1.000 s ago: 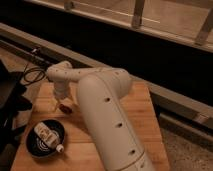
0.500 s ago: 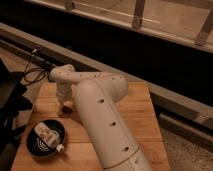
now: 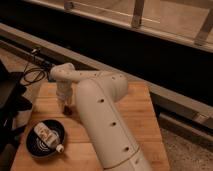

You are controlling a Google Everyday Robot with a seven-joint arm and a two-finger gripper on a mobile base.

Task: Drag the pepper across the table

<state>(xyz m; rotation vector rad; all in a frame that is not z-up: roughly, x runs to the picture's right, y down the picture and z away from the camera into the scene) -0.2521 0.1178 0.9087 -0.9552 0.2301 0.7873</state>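
Observation:
My gripper (image 3: 64,102) points down at the left part of the wooden plank table (image 3: 140,115), at the end of the white arm that reaches in from the bottom right. A small dark-red pepper (image 3: 68,111) lies on the table between the gripper's nearly closed fingers. The gripper partly hides it, and I cannot tell whether the two touch.
A black bowl (image 3: 35,147) holding a brown-and-white bar sits at the table's front left. Black cables (image 3: 31,75) and dark equipment (image 3: 10,105) lie off the left edge. A dark ledge and rail run behind the table.
The big arm link has shifted slightly. The gripper stays over about the same spot at the left of the table, and the pepper is now between its fingers.

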